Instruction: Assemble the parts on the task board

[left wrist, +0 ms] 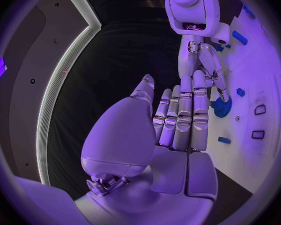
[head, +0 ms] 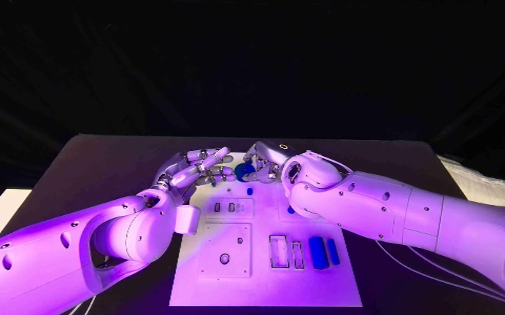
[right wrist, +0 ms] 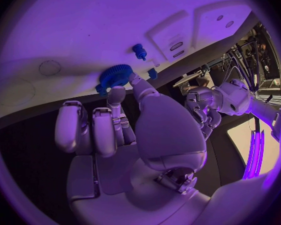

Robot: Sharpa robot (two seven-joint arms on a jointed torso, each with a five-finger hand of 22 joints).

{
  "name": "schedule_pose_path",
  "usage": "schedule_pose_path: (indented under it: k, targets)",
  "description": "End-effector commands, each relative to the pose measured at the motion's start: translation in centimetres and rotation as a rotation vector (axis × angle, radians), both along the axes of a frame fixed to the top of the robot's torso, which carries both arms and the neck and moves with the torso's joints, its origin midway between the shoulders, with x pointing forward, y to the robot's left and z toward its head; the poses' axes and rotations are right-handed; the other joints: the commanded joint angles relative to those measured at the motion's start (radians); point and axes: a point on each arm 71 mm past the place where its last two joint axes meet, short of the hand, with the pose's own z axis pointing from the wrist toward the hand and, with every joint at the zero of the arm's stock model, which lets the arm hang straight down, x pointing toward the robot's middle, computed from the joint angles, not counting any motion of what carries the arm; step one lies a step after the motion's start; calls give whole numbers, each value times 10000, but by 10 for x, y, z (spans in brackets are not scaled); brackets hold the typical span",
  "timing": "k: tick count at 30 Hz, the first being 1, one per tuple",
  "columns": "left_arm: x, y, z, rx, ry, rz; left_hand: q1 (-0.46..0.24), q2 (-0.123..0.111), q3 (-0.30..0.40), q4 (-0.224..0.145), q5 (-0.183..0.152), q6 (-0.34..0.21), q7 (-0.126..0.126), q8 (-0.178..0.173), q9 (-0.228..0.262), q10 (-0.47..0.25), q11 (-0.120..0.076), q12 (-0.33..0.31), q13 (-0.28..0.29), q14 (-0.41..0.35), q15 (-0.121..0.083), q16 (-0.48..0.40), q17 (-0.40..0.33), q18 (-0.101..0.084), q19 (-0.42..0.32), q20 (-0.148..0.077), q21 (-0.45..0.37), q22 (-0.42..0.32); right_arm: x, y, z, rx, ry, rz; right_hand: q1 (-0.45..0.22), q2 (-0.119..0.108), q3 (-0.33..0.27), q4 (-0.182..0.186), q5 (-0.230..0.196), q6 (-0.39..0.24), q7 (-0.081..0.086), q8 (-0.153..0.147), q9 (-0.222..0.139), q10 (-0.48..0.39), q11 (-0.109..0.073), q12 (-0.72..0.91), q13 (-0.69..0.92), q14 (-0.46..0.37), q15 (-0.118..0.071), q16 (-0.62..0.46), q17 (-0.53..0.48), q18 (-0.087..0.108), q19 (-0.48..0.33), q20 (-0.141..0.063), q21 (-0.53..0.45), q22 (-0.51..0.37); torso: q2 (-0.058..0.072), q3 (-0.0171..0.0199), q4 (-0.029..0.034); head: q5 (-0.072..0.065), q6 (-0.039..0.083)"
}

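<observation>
Blue gear (right wrist: 116, 76) pinched by right hand (head: 276, 163) fingertips at far edge of task board (head: 263, 286), left hand (head: 200, 169) held alongside, fingers straight, nothing grasped.

One task board (head: 316, 293), two robot hands (head: 195, 169) (head: 276, 163), one blue gear (right wrist: 116, 75), several other blue parts (head: 318, 251) (head: 333, 251).

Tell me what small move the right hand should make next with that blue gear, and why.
Probably ease the blue gear down and seat it on the task board: the right hand pinches it at the board's far edge, while the left hand waits open beside it.
</observation>
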Motion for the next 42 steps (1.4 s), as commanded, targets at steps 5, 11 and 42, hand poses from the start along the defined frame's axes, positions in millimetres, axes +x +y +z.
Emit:
schedule_pose_path:
  k: [5,11,42]
  targets:
    - [0,0,2,-81,-119,-164,22,41,-1,-55,-17,-69,-1,-49,-9,-65,14,-60,8,-68,-13,-36,13,62,-70,25,36,17,-10,-21,8,741,-136,232,161,27,-76,-16,187,140,-54,48,54,93,-38,155,138,450,52,-23,35,18,-12,-26,-43,34,4,6,-23,25,8]
    - [1,5,1,-40,-136,-55,22,41,-1,-55,-17,-69,-1,-49,-9,-65,14,-60,8,-68,-13,-36,13,62,-70,25,36,17,-18,-48,16,1385,175,305,390,188,24,-82,269,375,-105,108,82,407,-92,680,569,511,6,94,242,-27,139,-65,52,253,-11,21,-71,45,39]
    - [26,54,-6,64,-422,644,23,113,-3,-281,-16,-172,13,-57,-11,-187,72,-71,-17,-457,115,-522,144,37,-649,145,-251,-77,-10,-204,20,3352,663,-56,959,139,302,-595,341,647,-111,57,55,594,-112,1209,1070,563,-16,251,552,-31,130,-103,50,253,-41,190,-272,-58,91]
